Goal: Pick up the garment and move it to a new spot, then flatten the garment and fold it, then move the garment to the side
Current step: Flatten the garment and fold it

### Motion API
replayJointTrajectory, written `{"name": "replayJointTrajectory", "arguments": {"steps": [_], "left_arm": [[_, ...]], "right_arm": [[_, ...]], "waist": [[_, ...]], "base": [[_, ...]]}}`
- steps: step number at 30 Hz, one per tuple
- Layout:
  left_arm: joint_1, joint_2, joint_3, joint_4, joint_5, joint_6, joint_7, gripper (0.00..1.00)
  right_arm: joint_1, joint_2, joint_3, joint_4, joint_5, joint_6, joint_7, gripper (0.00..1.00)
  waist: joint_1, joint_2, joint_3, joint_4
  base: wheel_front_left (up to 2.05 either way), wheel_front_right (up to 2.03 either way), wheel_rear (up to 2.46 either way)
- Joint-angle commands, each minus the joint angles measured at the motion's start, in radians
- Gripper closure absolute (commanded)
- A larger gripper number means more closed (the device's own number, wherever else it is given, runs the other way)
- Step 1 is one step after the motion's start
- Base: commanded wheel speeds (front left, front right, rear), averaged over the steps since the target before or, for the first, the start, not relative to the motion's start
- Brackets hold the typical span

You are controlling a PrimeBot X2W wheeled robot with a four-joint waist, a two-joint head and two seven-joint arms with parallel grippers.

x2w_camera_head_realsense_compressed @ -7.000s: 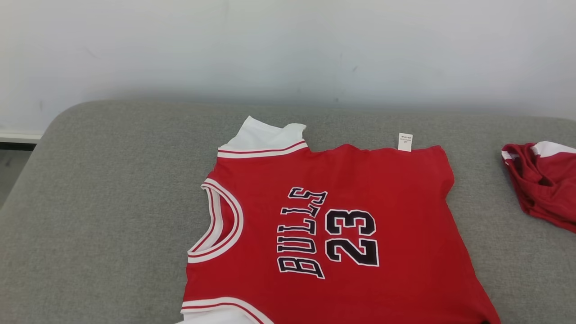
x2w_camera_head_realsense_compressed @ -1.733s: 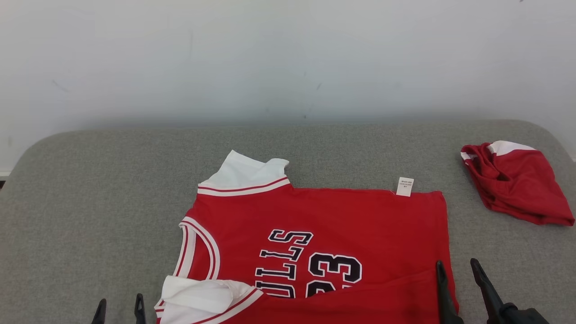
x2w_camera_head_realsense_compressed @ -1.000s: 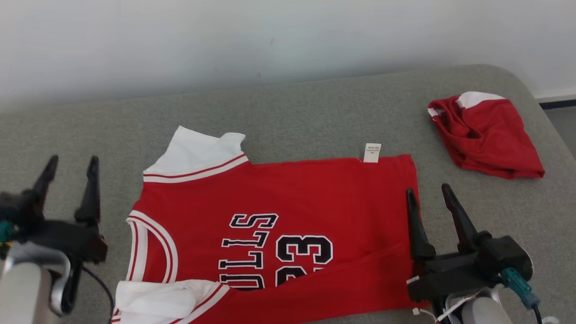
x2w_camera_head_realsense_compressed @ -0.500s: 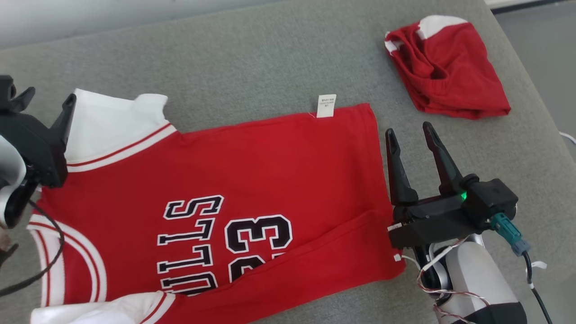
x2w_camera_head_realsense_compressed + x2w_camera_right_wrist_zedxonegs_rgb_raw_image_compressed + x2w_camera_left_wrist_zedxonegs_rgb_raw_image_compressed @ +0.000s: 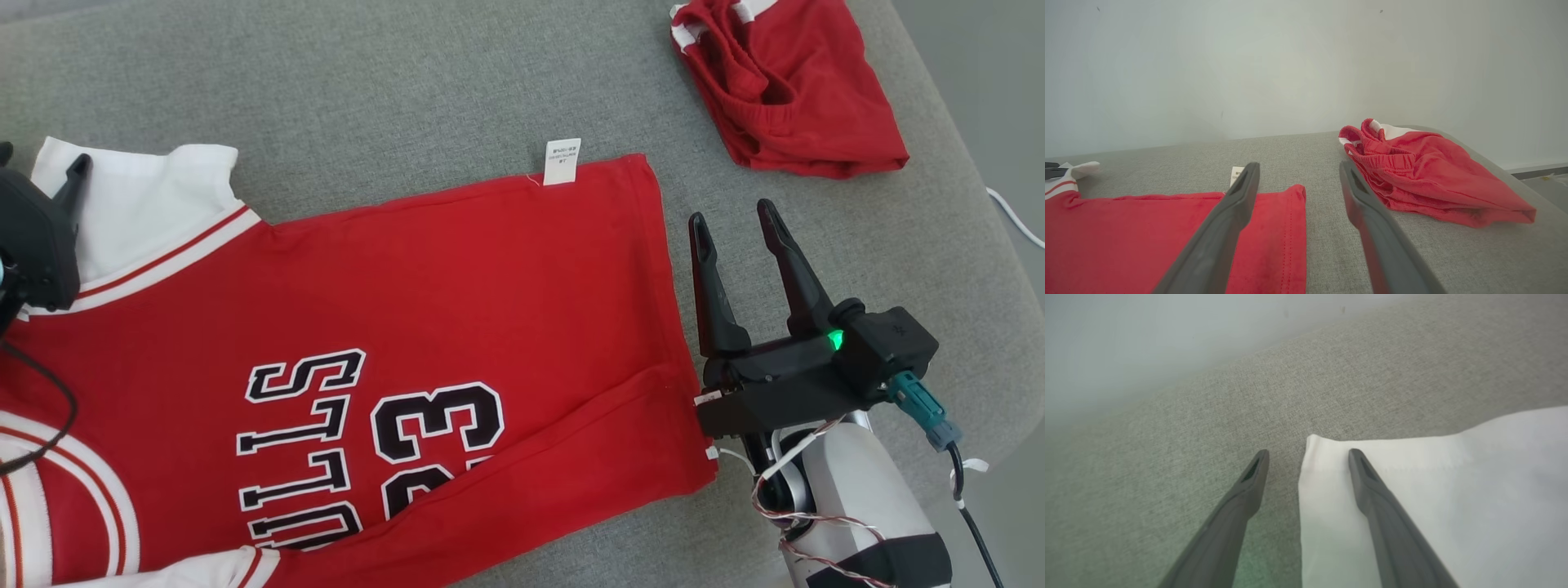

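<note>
Since half a second ago the left gripper [image 5: 1308,453] is advancing onto the corner of the white sleeve [image 5: 1453,490]. Its fingers are standing apart, one over the sleeve and one over the grey cushion [image 5: 1167,416]. The right gripper [image 5: 731,212] is hovering spread and gripping nothing, just beside the hem of the red jersey [image 5: 457,310]. The jersey is lying flat on the cushion with its near edge folded over. Red shorts [image 5: 800,98] are lying well apart at the far right.

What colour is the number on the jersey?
Black with a white outline; the number shows best in the head view.
</note>
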Motion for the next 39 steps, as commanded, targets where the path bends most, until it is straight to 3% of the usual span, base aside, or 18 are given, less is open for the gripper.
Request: {"name": "replayJointTrajectory", "arguments": {"steps": [1,2,3,5,9,16,24,37,38,39], "left_arm": [[-0.018,0.003,-0.011,0.022,-0.018,0.002,0.009,0.0],[-0.021,-0.002,-0.022,0.03,-0.024,0.002,0.016,0.0],[-0.024,-0.006,-0.031,0.035,-0.03,0.002,0.021,0.1],[-0.03,-0.011,-0.046,0.04,-0.045,0.002,0.011,1.0],[-0.041,-0.021,-0.075,0.035,-0.086,0.002,-0.02,1.0],[-0.041,-0.022,-0.126,-0.022,-0.134,0.002,-0.145,1.0],[-0.017,-0.016,-0.176,-0.091,-0.177,0.002,-0.277,1.0],[-0.048,-0.044,-0.233,-0.109,-0.213,0.002,-0.336,1.0],[-0.05,-0.045,-0.237,-0.108,-0.216,0.002,-0.338,1.0],[-0.051,-0.045,-0.241,-0.107,-0.218,0.002,-0.341,1.0]], "right_arm": [[-0.014,0.002,0.003,0.0,0.007,-0.002,-0.001,0.0],[-0.014,0.002,0.005,0.001,0.006,-0.002,-0.001,0.0],[-0.013,0.002,0.005,0.004,0.004,-0.002,-0.001,0.0],[-0.015,0.002,0.004,0.012,-0.002,-0.002,-0.001,0.0],[-0.037,0.002,0.001,0.063,-0.02,-0.002,-0.001,0.0],[-0.121,-0.015,-0.002,0.255,-0.027,-0.002,0.0,0.0],[-0.275,-0.074,0.012,0.463,0.024,-0.002,0.121,0.0],[-0.388,-0.106,0.026,0.637,0.062,-0.002,0.193,0.01],[-0.391,-0.107,0.028,0.649,0.061,-0.002,0.195,0.51],[-0.394,-0.106,0.031,0.661,0.064,-0.002,0.199,0.57]], "waist": [[-0.0001,-0.0002,0.01,-0.007],[-0.0001,-0.0002,0.012,-0.008],[-0.0001,-0.0002,0.013,-0.008],[-0.0001,-0.0002,0.013,-0.004],[-0.0001,-0.0002,0.0,0.014],[-0.0001,-0.0002,-0.048,0.066],[-0.0001,-0.0002,-0.082,0.132],[-0.0001,-0.0002,-0.071,0.179],[-0.0001,-0.0002,-0.07,0.18],[-0.0001,-0.0002,-0.068,0.181]], "base": [[0.0,0.0,0.0],[0.0,0.0,0.0],[0.0,0.0,0.0],[0.0,0.0,0.0],[0.0,0.0,0.0],[0.0,0.0,0.0],[0.0,0.0,0.0],[0.0,0.0,0.0],[0.0,0.0,0.0],[0.0,0.0,0.0]]}}
